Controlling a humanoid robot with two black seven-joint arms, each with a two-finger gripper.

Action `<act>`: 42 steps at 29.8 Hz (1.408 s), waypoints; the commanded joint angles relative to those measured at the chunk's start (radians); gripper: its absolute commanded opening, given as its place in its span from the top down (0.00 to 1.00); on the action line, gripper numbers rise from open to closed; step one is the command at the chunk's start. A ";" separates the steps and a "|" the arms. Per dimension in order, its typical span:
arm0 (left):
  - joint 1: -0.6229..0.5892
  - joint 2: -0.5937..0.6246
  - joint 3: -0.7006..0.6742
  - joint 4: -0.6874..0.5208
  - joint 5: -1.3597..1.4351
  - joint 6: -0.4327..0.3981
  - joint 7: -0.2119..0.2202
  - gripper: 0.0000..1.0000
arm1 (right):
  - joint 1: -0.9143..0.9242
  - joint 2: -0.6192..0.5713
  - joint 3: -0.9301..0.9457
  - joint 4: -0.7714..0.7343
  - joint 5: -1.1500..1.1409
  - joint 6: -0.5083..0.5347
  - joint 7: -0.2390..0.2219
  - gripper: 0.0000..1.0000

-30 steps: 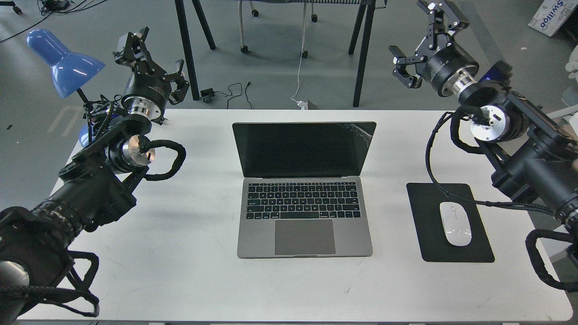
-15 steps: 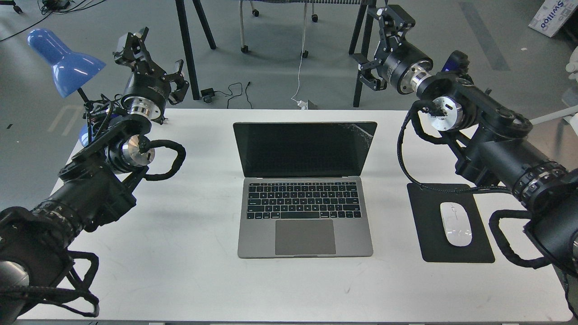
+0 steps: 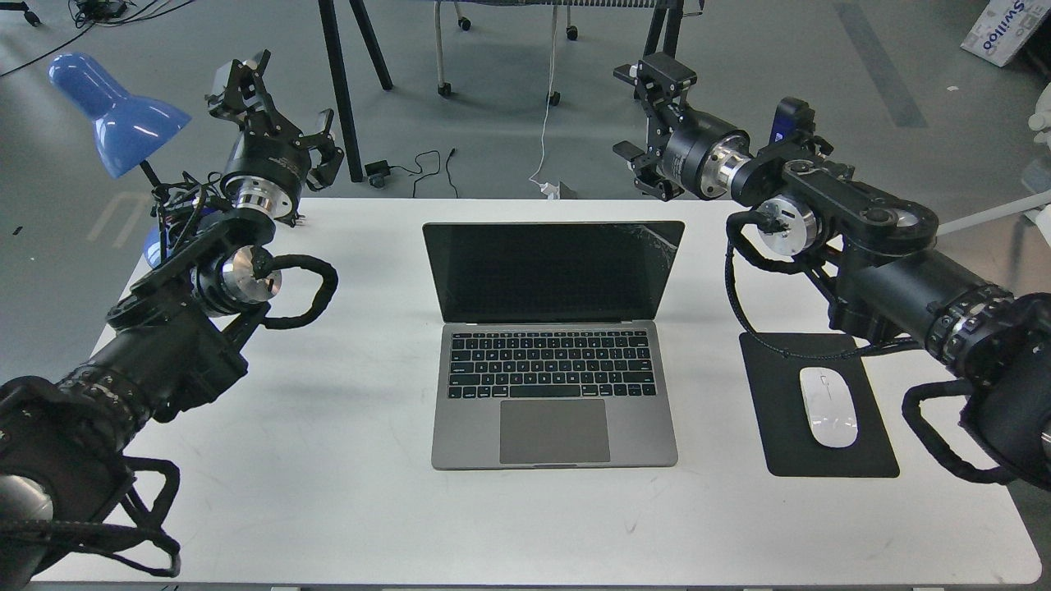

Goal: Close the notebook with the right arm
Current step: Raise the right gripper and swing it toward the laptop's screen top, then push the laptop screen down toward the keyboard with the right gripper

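Note:
The notebook [image 3: 554,345] lies open in the middle of the white table [image 3: 328,492], with its black screen upright and cracked at the top right corner. My right gripper [image 3: 639,115] is open and empty. It hovers above the table's far edge, just behind and above the screen's right top corner, apart from it. The right arm [image 3: 870,246] stretches in from the right over the mouse pad. My left gripper [image 3: 286,108] is open and empty, raised over the table's far left corner, well away from the notebook.
A black mouse pad [image 3: 862,447] with a white mouse [image 3: 828,406] lies right of the notebook, under the right arm. A blue desk lamp [image 3: 115,111] stands at the far left. Black table legs [image 3: 337,90] and cables stand on the floor beyond the table.
My right arm has swung left and down, bringing its gripper from the far right to just behind the screen's right top corner. The left arm and the notebook have not moved.

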 commanded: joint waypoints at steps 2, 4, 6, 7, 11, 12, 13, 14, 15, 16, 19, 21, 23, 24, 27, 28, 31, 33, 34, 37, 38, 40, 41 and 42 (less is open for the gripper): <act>-0.002 0.000 0.000 0.000 0.000 0.000 0.000 0.00 | 0.011 -0.001 -0.095 0.002 -0.001 0.000 -0.001 0.00; 0.000 0.000 0.000 0.000 0.000 0.000 0.000 0.00 | 0.017 -0.001 -0.114 0.007 -0.001 0.010 -0.001 0.00; 0.000 0.000 0.001 0.000 0.000 0.000 0.000 0.00 | 0.030 -0.003 -0.131 0.007 -0.001 0.038 -0.002 0.00; -0.002 0.000 0.000 0.000 0.000 0.000 0.000 0.00 | 0.034 -0.003 -0.143 0.007 -0.001 0.052 -0.002 0.00; 0.000 0.000 0.001 0.000 0.000 0.000 0.000 0.00 | 0.053 -0.003 -0.165 0.008 -0.001 0.086 -0.002 0.00; 0.000 0.000 0.001 0.000 0.000 0.000 0.000 0.00 | 0.056 -0.004 -0.166 0.013 -0.001 0.098 -0.002 0.00; 0.000 0.000 0.001 0.000 0.000 0.000 0.000 0.00 | 0.057 -0.006 -0.166 0.022 -0.001 0.109 -0.004 0.00; 0.000 0.000 0.001 0.000 0.000 0.000 0.000 0.00 | 0.059 -0.007 -0.168 0.033 -0.001 0.118 -0.004 0.00; 0.000 0.000 0.001 0.000 0.000 0.000 0.000 0.00 | 0.059 -0.010 -0.177 0.046 -0.001 0.129 -0.005 0.00; 0.000 0.000 0.001 0.000 0.000 0.000 0.000 0.00 | 0.060 -0.014 -0.187 0.062 -0.001 0.136 -0.005 0.00; 0.000 0.000 0.001 0.000 0.000 0.000 0.000 0.00 | 0.060 -0.036 -0.223 0.106 -0.001 0.152 -0.004 0.00; 0.000 0.000 0.001 0.000 0.000 0.000 0.000 0.00 | 0.059 -0.052 -0.235 0.140 -0.001 0.155 -0.005 0.00; 0.000 0.000 0.001 0.000 0.000 0.000 0.000 0.00 | 0.059 -0.069 -0.241 0.172 -0.001 0.155 -0.005 0.00; 0.000 0.000 0.001 0.000 0.000 0.000 0.000 0.00 | 0.059 -0.078 -0.241 0.186 -0.001 0.155 -0.005 0.00; -0.002 0.000 0.001 0.000 0.000 0.000 0.000 0.00 | 0.059 -0.089 -0.243 0.209 -0.003 0.158 -0.007 0.00; 0.000 0.000 0.001 0.000 0.000 0.000 0.000 0.00 | 0.057 -0.093 -0.243 0.217 -0.003 0.164 -0.008 0.00; -0.002 0.000 0.001 0.000 0.000 0.000 0.000 0.00 | 0.054 -0.113 -0.244 0.246 -0.012 0.176 -0.008 0.00; -0.002 0.000 0.001 0.000 0.000 0.000 0.000 0.00 | 0.054 -0.130 -0.257 0.282 -0.027 0.181 -0.008 0.00; 0.000 0.000 0.001 0.000 0.000 0.000 0.000 0.00 | 0.054 -0.139 -0.267 0.307 -0.030 0.184 -0.008 0.00; 0.000 0.000 0.001 0.000 0.000 0.000 0.000 0.00 | 0.051 -0.175 -0.295 0.373 -0.033 0.188 -0.010 0.00; -0.002 0.000 0.001 0.000 0.000 0.000 0.000 0.00 | 0.050 -0.181 -0.304 0.391 -0.033 0.189 -0.008 0.00; 0.000 0.000 0.001 0.000 0.000 0.000 0.000 0.00 | 0.045 -0.198 -0.322 0.430 -0.033 0.189 -0.010 0.00; 0.000 0.000 0.001 0.000 0.000 0.000 0.000 0.00 | 0.043 -0.208 -0.329 0.450 -0.033 0.189 -0.010 0.00; -0.002 0.000 0.001 0.000 0.000 0.000 0.000 0.00 | 0.042 -0.219 -0.336 0.468 -0.033 0.189 -0.010 0.00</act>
